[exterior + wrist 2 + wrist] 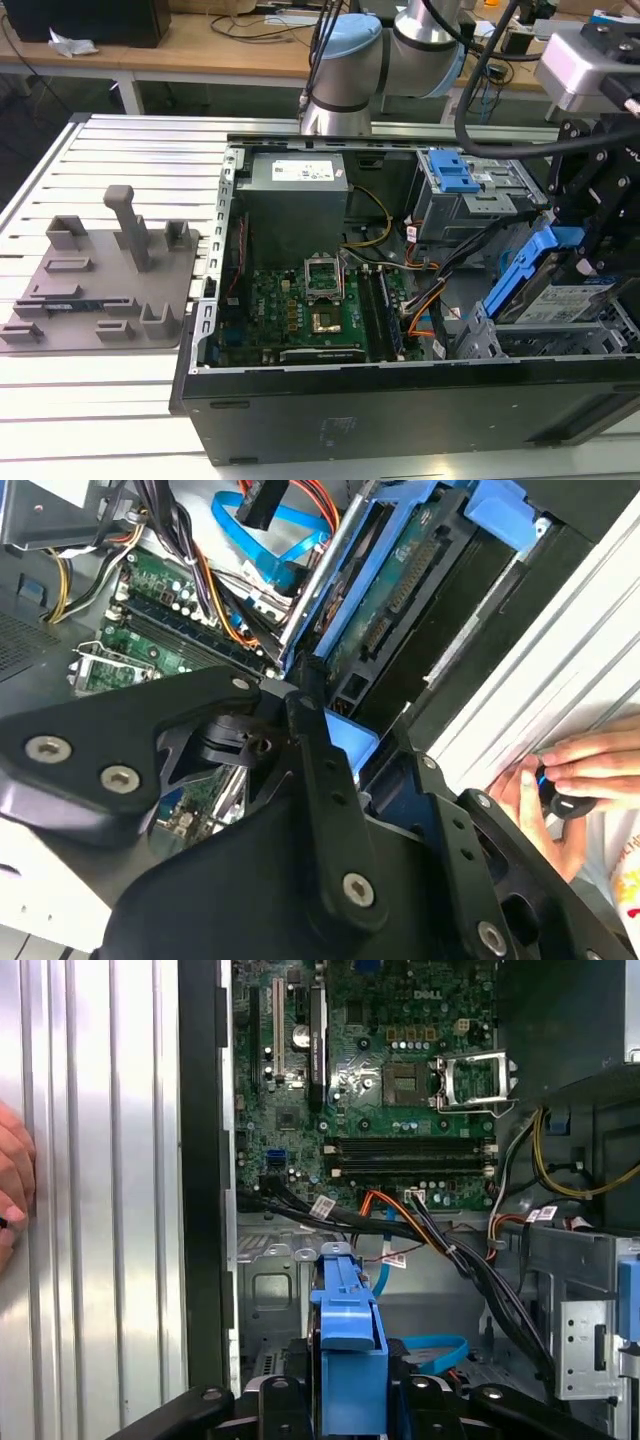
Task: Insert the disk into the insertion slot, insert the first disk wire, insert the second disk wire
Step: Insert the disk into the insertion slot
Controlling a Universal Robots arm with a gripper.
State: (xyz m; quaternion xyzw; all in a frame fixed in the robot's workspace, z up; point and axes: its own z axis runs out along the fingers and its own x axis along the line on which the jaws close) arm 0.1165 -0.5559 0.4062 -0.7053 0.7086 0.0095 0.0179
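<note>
In the exterior view the disk (578, 298), silver with a white label in a bright blue caddy, hangs tilted at the right end of the open computer case. My black gripper (585, 240) is shut on its upper end. Its lower end points down at the insertion slot (487, 340), a grey perforated metal cage; how far it reaches in is hidden. In the first wrist view the blue caddy (349, 1335) sits between my fingers (270, 1400), above the cage wall (262, 1285). The second wrist view shows the disk's green underside (400, 590). A loose blue flat cable (432, 1346) and orange and black wires (420, 1215) lie beside the cage.
A grey bay with a blue latch (462, 180) stands behind the disk. The motherboard (310, 310) and power supply (296, 190) occupy the case's left half. A grey fixture plate (100, 285) lies on the slatted table. A person's hand (570, 780) rests on the table beside the case.
</note>
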